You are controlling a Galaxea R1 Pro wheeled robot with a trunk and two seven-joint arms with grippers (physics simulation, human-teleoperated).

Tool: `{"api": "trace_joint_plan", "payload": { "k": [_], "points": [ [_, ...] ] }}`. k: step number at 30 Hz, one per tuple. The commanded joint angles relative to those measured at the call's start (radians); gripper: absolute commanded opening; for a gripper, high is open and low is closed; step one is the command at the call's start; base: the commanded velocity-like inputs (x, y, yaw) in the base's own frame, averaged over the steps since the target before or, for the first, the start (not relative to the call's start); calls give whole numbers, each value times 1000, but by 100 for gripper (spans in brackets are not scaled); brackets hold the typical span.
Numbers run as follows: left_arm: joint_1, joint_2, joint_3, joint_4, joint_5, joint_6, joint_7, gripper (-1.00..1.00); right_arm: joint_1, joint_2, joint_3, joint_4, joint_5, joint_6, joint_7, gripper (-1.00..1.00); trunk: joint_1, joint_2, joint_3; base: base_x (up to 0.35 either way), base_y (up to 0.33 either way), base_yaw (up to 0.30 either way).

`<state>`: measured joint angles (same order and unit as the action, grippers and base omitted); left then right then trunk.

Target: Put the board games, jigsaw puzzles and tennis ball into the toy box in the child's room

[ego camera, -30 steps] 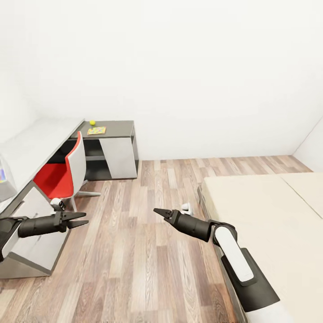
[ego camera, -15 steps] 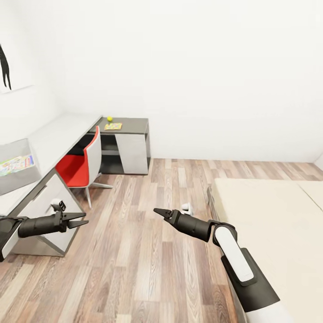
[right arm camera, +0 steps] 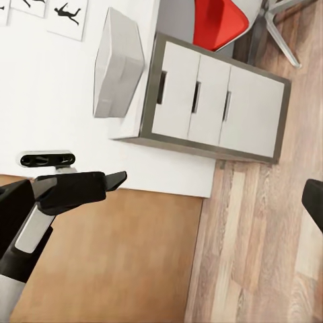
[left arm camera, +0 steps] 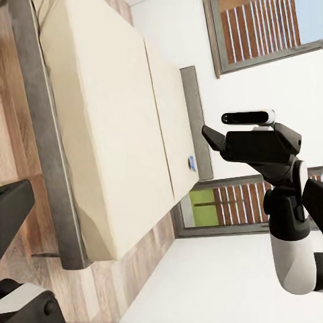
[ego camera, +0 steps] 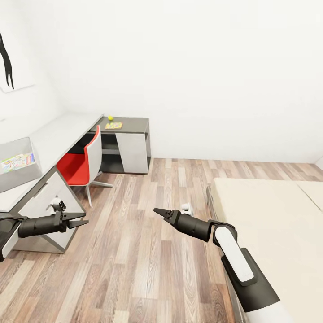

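Head view: the toy box (ego camera: 18,172) is cut off by the frame's left edge, and the print on the multicoloured board game (ego camera: 17,162) inside it is too small to read. On the dark end of the table (ego camera: 58,137), the tennis ball (ego camera: 109,119) and the jigsaw puzzle (ego camera: 113,126) are too small for detail. The bed (ego camera: 273,224) runs past the right edge, partly behind the right arm. Left wrist view: a small blue item (left arm camera: 192,162) on the bed is too small to identify. Right wrist view: the red chair (right arm camera: 225,20) is cropped by the frame edge.
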<state>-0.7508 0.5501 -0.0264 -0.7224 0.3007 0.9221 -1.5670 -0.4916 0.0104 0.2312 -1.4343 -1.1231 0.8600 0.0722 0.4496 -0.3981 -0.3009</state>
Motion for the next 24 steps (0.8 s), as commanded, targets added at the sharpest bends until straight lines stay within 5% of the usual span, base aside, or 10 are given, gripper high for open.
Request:
{"api": "trace_joint_plan", "payload": {
  "k": [1, 24],
  "points": [
    [-1, 1, -3, 0, 2, 11, -4, 100, -1, 0, -1, 0, 8, 4, 8, 100, 0, -2, -2, -107, -181, 2],
    [-1, 1, -3, 0, 2, 11, -4, 100, -1, 0, -1, 0, 8, 4, 8, 100, 0, -2, -2, -63, -66, 0]
  ]
}}
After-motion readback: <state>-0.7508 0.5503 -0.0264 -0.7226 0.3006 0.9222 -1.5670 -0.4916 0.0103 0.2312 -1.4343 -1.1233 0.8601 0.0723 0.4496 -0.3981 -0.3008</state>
